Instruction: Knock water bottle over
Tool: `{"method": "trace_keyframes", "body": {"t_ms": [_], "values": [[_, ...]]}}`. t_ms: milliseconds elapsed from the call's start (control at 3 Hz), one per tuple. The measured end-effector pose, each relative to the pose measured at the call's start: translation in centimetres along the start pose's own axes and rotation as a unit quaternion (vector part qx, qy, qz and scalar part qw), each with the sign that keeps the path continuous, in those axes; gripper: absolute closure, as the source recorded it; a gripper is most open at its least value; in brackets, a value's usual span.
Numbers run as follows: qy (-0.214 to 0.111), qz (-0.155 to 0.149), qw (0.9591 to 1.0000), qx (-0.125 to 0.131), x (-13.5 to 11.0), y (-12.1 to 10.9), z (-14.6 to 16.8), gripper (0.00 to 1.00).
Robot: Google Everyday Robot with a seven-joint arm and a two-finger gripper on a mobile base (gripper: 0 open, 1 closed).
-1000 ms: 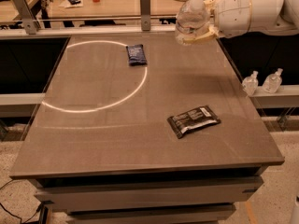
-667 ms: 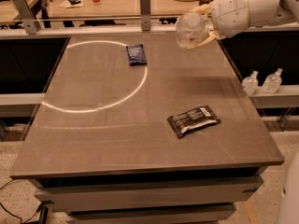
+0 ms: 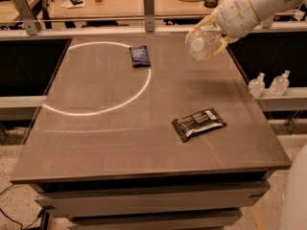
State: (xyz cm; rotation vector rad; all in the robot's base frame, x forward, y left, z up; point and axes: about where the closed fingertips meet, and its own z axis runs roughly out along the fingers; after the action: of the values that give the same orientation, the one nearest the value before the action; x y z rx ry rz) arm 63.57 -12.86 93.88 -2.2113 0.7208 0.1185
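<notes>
Clasping water bottle (image 3: 198, 45), end effector (image 3: 206, 42) aloft.

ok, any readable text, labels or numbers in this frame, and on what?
None readable.
black snack packet: white label patch, print too blurred.
blue packet: nothing legible.
water bottle, held by the tool above the table at its far right corner: no legible label.
two small bottles on the right ledge: too small.

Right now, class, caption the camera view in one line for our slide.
Gripper holds the water bottle tilted in the air above the table's far right side.
</notes>
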Motion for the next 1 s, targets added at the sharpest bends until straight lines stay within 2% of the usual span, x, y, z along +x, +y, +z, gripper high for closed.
{"method": "trace_keyframes", "body": {"t_ms": [333, 667, 1000], "values": [[0.054, -0.012, 0.9979, -0.033, 0.2, 1.2, -0.5, 1.00], [0.100, -0.008, 0.9928, -0.066, -0.6, 3.8, -0.4, 1.00], [0.117, -0.015, 0.9873, -0.106, -1.4, 6.6, 1.3, 1.00]]}}
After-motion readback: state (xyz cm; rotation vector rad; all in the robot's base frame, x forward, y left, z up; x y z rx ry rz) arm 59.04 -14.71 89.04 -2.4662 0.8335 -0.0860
